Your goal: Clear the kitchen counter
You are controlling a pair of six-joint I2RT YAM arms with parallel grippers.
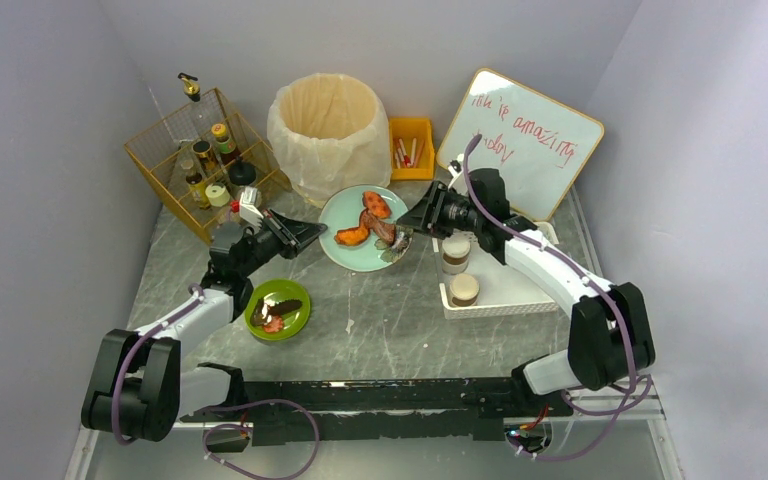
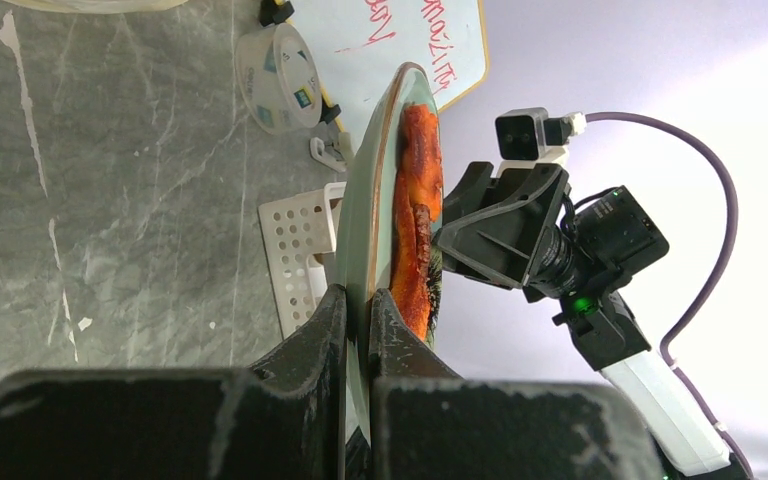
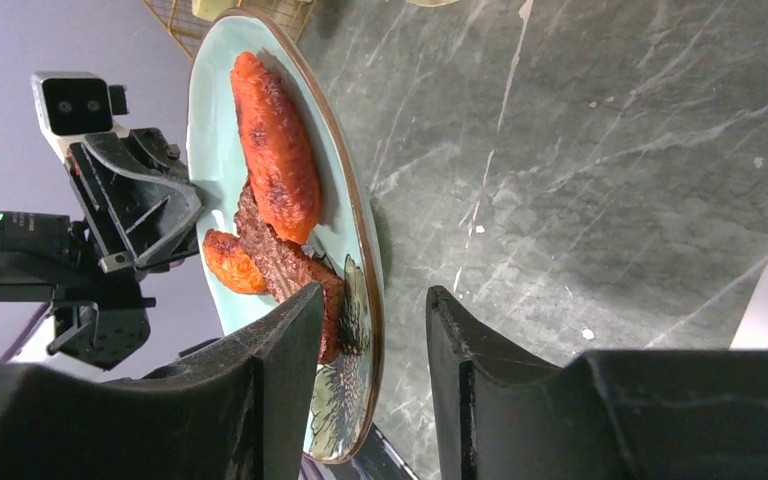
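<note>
A teal plate (image 1: 345, 213) with orange and brown food pieces (image 1: 375, 220) is at the middle back of the grey marble counter (image 1: 390, 320). My left gripper (image 1: 318, 232) is shut on the plate's left rim, which is pinched between the fingers in the left wrist view (image 2: 358, 300). My right gripper (image 1: 407, 225) is open at the plate's right rim. In the right wrist view (image 3: 375, 300) the rim (image 3: 365, 260) lies between the spread fingers, one finger over the food (image 3: 275, 150) and one below the plate. The plate is held high above the counter (image 3: 580, 150).
A green plate with scraps (image 1: 278, 309) lies front left. A lined white bin (image 1: 327, 130), a wire basket of bottles (image 1: 205, 160), a yellow box (image 1: 411, 147) and a whiteboard (image 1: 520, 140) stand at the back. A white slatted basket (image 1: 505, 298) with two jars is at right. A black rail (image 1: 390, 400) runs along the front.
</note>
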